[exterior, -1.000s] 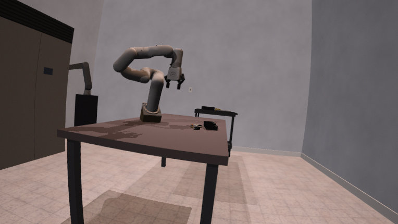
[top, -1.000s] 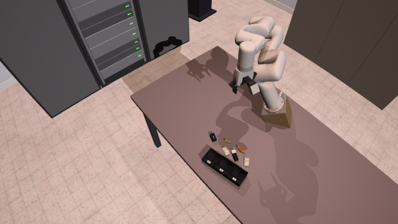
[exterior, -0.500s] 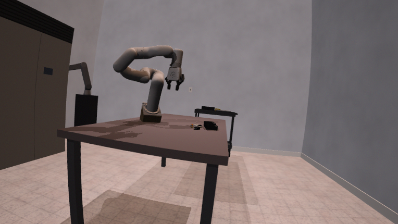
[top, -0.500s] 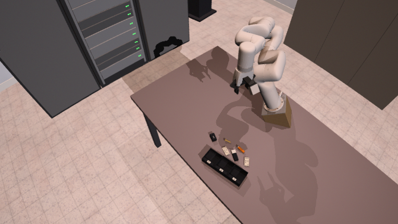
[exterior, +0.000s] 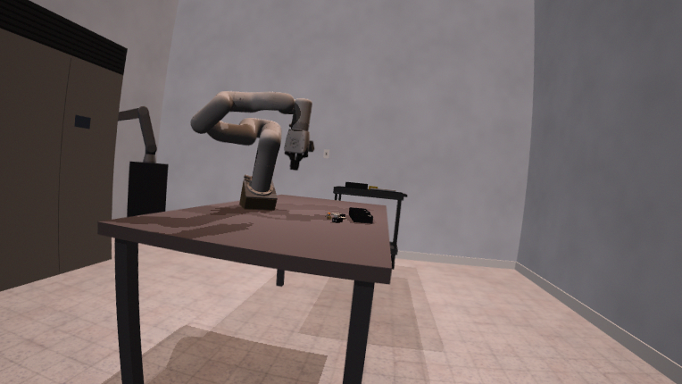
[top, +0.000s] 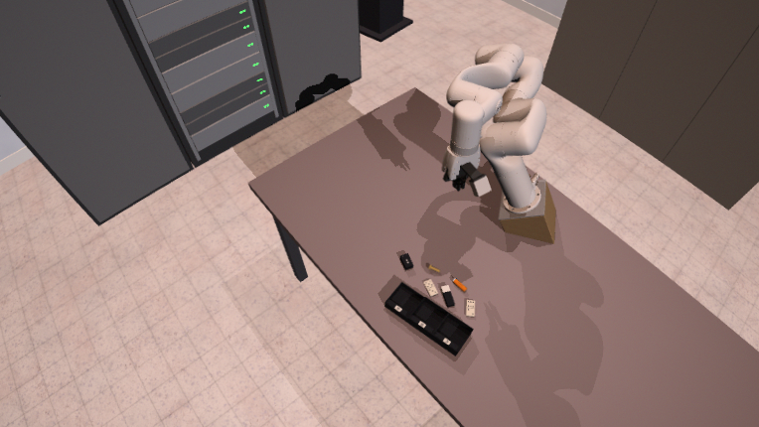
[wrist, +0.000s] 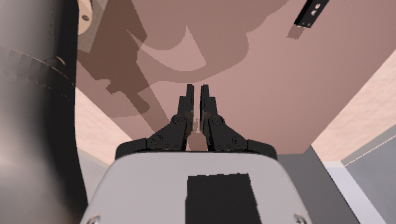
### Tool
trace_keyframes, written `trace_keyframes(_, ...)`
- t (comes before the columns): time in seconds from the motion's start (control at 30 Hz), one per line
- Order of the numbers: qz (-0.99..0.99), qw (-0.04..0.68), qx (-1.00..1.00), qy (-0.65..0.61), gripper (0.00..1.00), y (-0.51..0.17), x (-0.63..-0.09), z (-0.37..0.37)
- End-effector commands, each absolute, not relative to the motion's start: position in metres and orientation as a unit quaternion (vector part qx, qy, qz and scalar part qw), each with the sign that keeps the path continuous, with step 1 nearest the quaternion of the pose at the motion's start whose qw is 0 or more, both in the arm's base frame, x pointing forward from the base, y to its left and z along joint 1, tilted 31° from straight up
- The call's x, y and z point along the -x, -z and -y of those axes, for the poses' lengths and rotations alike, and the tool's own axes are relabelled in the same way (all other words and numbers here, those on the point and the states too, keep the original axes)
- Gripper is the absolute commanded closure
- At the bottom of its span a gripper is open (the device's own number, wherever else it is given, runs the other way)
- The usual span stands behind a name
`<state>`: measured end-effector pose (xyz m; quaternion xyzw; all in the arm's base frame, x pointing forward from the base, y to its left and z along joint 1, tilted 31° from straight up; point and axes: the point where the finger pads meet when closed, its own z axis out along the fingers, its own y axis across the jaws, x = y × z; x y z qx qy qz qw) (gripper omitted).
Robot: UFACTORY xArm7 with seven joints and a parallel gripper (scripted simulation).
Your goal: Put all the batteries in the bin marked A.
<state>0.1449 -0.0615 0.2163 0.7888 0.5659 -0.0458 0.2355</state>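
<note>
My gripper (top: 457,183) is shut and empty, high above the table close to the arm's base (top: 523,209); it also shows in the exterior view (exterior: 294,164) and the wrist view (wrist: 196,92). A long black bin (top: 427,317) with three compartments and small white labels lies near the table's front edge; the letters are too small to read. Beside it lie small things: a black block (top: 405,260), a small yellow-brown piece (top: 432,267), an orange cylinder (top: 458,283), a black and white stick (top: 447,295) and two white cards (top: 430,287) (top: 470,307). I cannot tell which are batteries.
The black block also shows at the top right of the wrist view (wrist: 311,12). A server rack (top: 207,69) and cabinets stand off the table. A small side table (exterior: 370,193) stands behind the table's far end.
</note>
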Motion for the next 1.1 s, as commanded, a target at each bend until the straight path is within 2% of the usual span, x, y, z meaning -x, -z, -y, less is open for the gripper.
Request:
trace_keyframes(0.0, -0.525, 0.247, -0.814, 0.034, 0.93, -0.223, -0.157, 0.060)
trace_keyframes(0.57, -0.279, 0.298, -0.912, -0.031, 0.93, -0.256, -0.221, 0.034)
trace_keyframes(1.07, -0.116, 0.286, -0.947, -0.092, 0.93, -0.247, -0.276, 0.000)
